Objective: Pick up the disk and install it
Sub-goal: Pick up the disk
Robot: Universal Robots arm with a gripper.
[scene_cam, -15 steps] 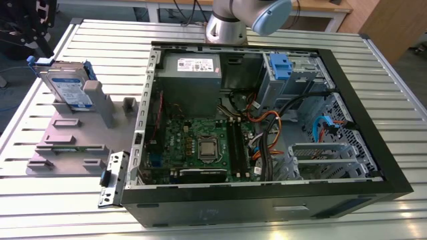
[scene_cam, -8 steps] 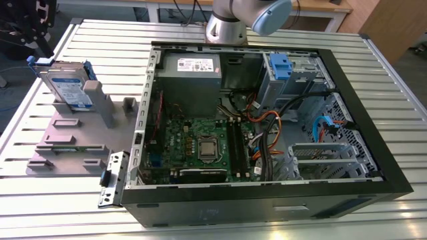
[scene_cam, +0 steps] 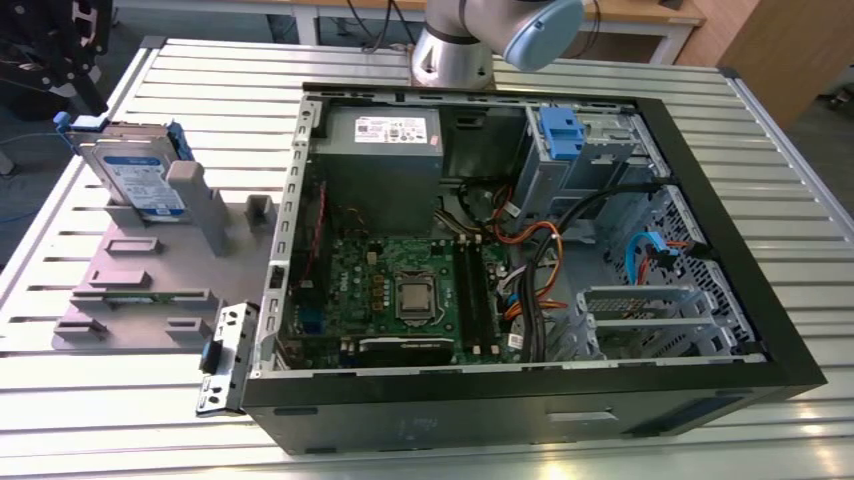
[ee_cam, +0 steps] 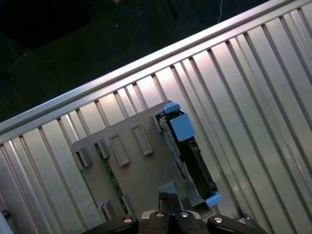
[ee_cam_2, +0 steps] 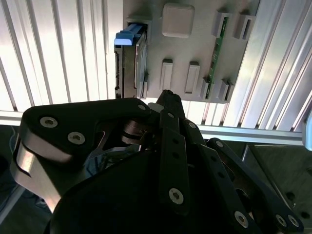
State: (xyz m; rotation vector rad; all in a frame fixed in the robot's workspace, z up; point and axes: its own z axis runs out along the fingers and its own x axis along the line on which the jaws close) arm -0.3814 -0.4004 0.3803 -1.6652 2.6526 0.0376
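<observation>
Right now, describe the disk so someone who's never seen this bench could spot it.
Find the open computer case on the slatted table; to the exterior view's left of it lies a grey fixture plate. The disk stands on edge at the plate's far corner: silver, white-and-blue label, blue carrier, unlike the grey blocks around it.

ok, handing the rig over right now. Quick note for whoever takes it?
The gripper hovers above the grey holder, carrying nothing and not touching the disk.
The disk stands on edge in a slot of the grey holder, on the exterior view's left of the open computer case.
Done: nothing that shows; the disk is not picked up.
Left: the whole job, pick-up and install.
</observation>
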